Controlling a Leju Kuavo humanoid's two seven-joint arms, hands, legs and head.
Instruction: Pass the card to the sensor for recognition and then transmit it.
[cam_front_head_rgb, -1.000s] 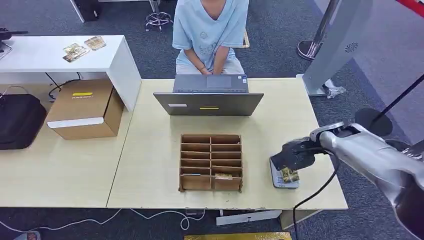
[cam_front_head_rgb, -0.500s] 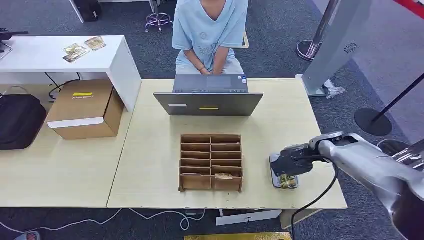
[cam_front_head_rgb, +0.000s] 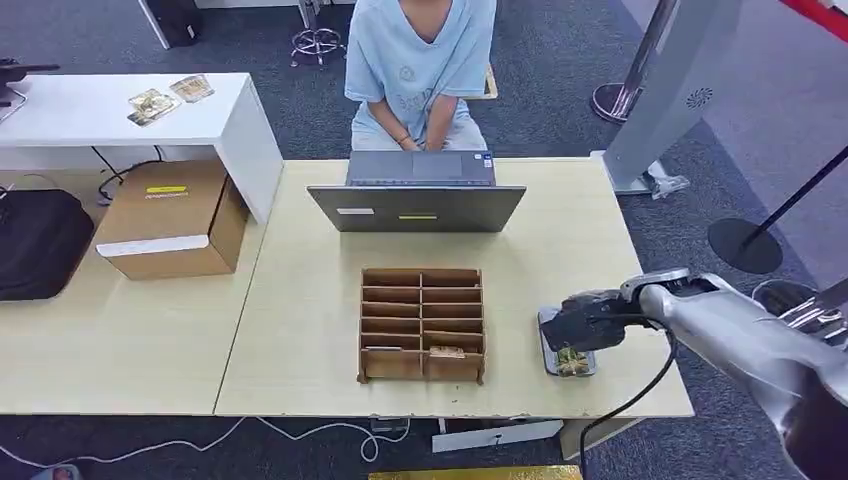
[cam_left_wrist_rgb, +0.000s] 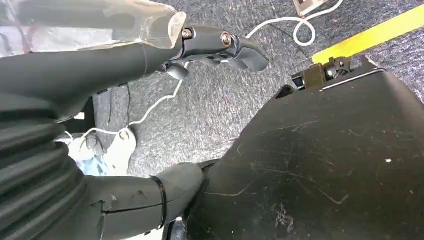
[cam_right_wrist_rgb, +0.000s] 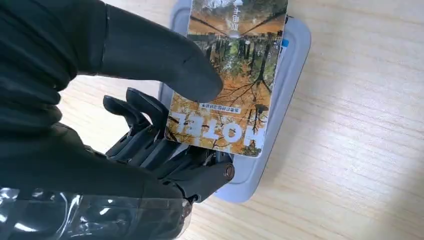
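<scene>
My right hand (cam_front_head_rgb: 580, 322) holds a hotel card (cam_front_head_rgb: 572, 358) printed with autumn trees. It hovers low over the grey sensor pad (cam_front_head_rgb: 548, 355) near the table's front right corner. In the right wrist view the card (cam_right_wrist_rgb: 230, 85) is pinched between the thumb (cam_right_wrist_rgb: 165, 60) and the dark fingers (cam_right_wrist_rgb: 150, 140), and it lies over the sensor pad (cam_right_wrist_rgb: 295, 55). My left hand (cam_left_wrist_rgb: 150, 75) hangs beside my body above the carpet, fingers loosely apart, with nothing in it.
A brown divided card holder (cam_front_head_rgb: 422, 324) stands mid-table with a card (cam_front_head_rgb: 447, 352) in a front slot. An open laptop (cam_front_head_rgb: 417, 195) sits at the far edge before a seated person (cam_front_head_rgb: 420, 60). A cardboard box (cam_front_head_rgb: 172, 217) rests at left. A black cable (cam_front_head_rgb: 640, 385) trails off the front.
My right hand has lowered the card toward the sensor pad and shifted slightly nearer the table's front edge. Over the last half second it has barely moved.
</scene>
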